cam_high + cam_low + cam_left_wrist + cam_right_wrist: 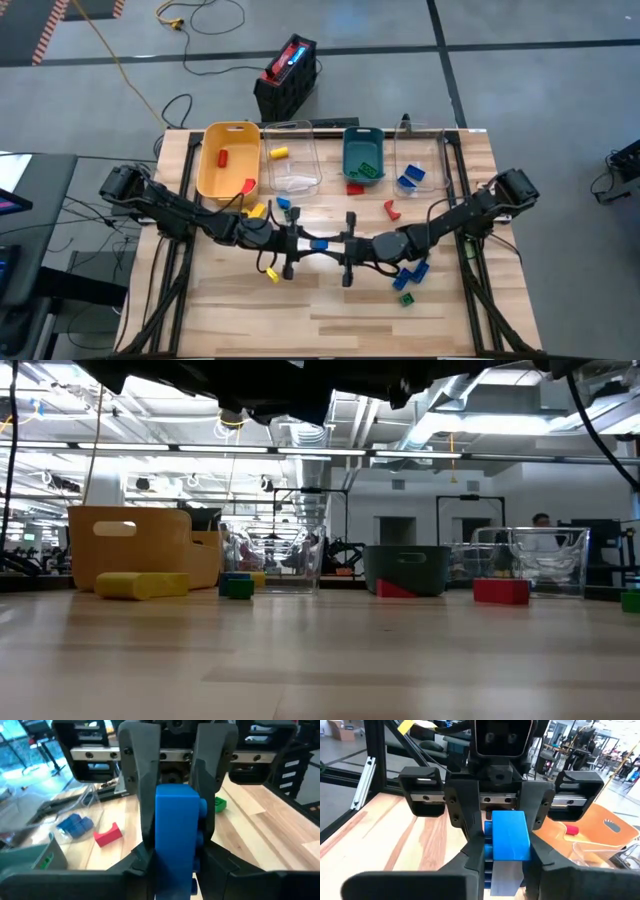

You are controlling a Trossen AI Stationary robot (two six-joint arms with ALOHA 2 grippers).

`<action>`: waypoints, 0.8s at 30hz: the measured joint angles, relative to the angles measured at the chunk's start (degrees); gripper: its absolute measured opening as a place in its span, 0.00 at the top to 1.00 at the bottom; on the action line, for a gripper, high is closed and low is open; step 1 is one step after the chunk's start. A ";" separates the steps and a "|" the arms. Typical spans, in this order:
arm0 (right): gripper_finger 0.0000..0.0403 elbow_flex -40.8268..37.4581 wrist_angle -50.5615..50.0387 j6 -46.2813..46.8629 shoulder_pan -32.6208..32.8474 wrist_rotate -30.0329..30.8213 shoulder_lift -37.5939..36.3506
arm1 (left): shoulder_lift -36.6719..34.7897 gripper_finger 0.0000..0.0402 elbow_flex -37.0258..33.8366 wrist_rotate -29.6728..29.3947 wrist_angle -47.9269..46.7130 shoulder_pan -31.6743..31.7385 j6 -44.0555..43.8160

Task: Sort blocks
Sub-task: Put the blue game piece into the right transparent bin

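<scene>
Handing over: a blue block [319,244] sits between the left gripper [296,243] and the right gripper [345,247], which face each other tip to tip above the table [330,300], in front of the clear bin [291,160].
Left gripper state: fingers [140,785] closed on the blue block; the left wrist view shows them pressed against both of its sides.
Right gripper state: fingers [465,820] also bracket the same block in the right wrist view; they appear closed onto it, though firm contact is a judgement.
Risk 1: block drops to the table. Cause: one gripper releasing before the other has a firm hold.
Risk 2: block twists or jams. Cause: both arms pulling while both are clamped.
Risk 3: finger collision. Cause: the tips stand very near each other.
Block appearance: saturated blue plastic, rectangular, smooth faces, rounded studs along one side.
Other blocks, relative to the clear bin: one yellow block [279,152] inside it; a red one in the yellow bin [228,160] beside it; green in the teal bin [362,155]; blue in the far clear bin [420,160].
Loose blocks: red, yellow, blue and green pieces lie on the table nearer the arms.
</scene>
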 joint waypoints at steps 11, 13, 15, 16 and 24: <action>0.79 4.01 -17.95 4.92 -0.22 1.56 -4.91 | 0.04 0.44 0.02 -11.01 -9.44 0.18 -5.61; 0.79 5.63 -28.15 8.40 -0.56 3.61 -7.16 | 0.04 0.40 0.02 -11.47 -11.23 0.55 -7.23; 0.79 7.33 -40.03 13.88 -1.57 6.10 -9.47 | 0.04 0.39 0.02 -11.45 -12.39 0.85 -8.93; 0.79 8.01 -46.50 17.49 -2.33 7.86 -10.76 | 0.04 0.39 0.02 -11.45 -12.83 0.93 -9.52; 0.78 8.84 -85.08 43.41 -14.53 12.26 -18.78 | 0.04 0.40 0.03 -10.66 -12.68 0.96 -10.00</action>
